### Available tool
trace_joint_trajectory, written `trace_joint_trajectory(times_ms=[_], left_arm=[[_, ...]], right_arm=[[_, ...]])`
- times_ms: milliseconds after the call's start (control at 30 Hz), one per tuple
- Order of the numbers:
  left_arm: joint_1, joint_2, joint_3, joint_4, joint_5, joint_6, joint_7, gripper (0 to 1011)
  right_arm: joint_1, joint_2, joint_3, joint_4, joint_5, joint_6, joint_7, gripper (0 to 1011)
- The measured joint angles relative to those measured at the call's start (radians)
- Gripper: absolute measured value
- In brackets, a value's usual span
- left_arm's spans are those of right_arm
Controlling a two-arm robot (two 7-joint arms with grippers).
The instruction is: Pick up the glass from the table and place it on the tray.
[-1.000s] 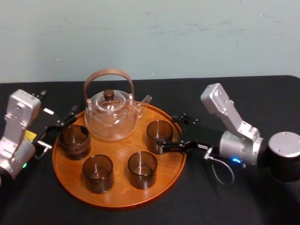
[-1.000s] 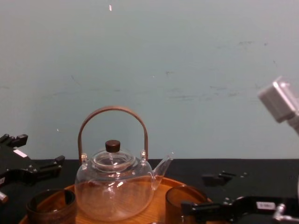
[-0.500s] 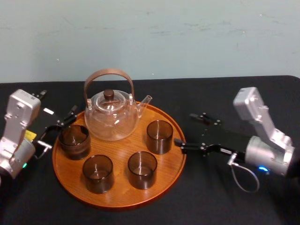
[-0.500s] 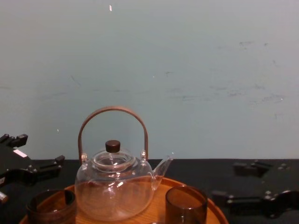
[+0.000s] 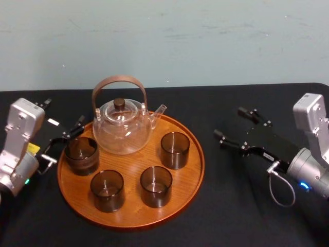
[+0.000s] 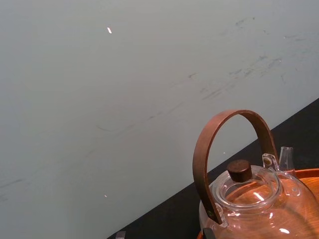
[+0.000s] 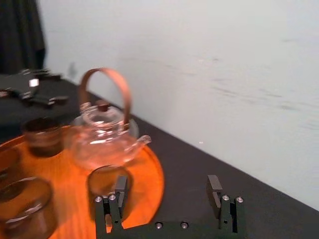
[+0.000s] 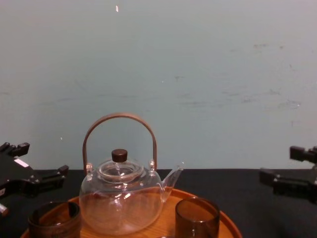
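Several smoky brown glasses stand upright on the round wooden tray (image 5: 131, 208). One glass (image 5: 175, 150) at the tray's right side is the closest to my right gripper (image 5: 229, 122). That gripper is open and empty, hovering over the black table (image 5: 231, 206) well to the right of the tray. In the right wrist view the same glass (image 7: 105, 183) sits beyond one finger of the right gripper (image 7: 167, 185). My left gripper (image 5: 62, 114) is open and empty at the tray's left edge, by another glass (image 5: 81, 154).
A clear glass teapot (image 5: 122, 126) with a curved brown handle stands at the back of the tray. Two more glasses (image 5: 156, 185) (image 5: 107, 190) occupy the tray's front. Bare black cloth stretches to the right and front of the tray. A pale wall rises behind the table.
My right gripper has drawn back to the right, away from the glass at the tray's right side, staying open. That glass stays standing on the tray. The left arm has not moved.
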State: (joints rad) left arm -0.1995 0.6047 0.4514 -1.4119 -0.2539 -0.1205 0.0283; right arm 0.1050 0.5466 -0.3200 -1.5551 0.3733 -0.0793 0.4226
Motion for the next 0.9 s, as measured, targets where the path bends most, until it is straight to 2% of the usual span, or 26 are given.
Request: trace_joint_trajectory(times_ms=[333, 467, 600, 900], left_arm=[[0.0, 0.0, 0.0, 0.0, 0.0, 0.0, 0.0, 1001], [0.0, 0.0, 0.0, 0.0, 0.0, 0.0, 0.0, 1001], [0.0, 0.0, 0.0, 0.0, 0.0, 0.0, 0.0, 1001], [0.0, 0.0, 0.0, 0.0, 0.0, 0.0, 0.0, 1001]], right_arm=[[-0.024, -0.092, 0.058, 0.016, -0.045, -0.005, -0.147, 1002], [-0.021, -0.117, 0.07, 0.033, -0.064, 0.001, -0.181, 1002], [-0.014, -0.137, 0.082, 0.052, -0.083, 0.003, -0.204, 1002], [-0.005, -0.161, 0.094, 0.078, -0.107, 0.01, -0.207, 1002]])
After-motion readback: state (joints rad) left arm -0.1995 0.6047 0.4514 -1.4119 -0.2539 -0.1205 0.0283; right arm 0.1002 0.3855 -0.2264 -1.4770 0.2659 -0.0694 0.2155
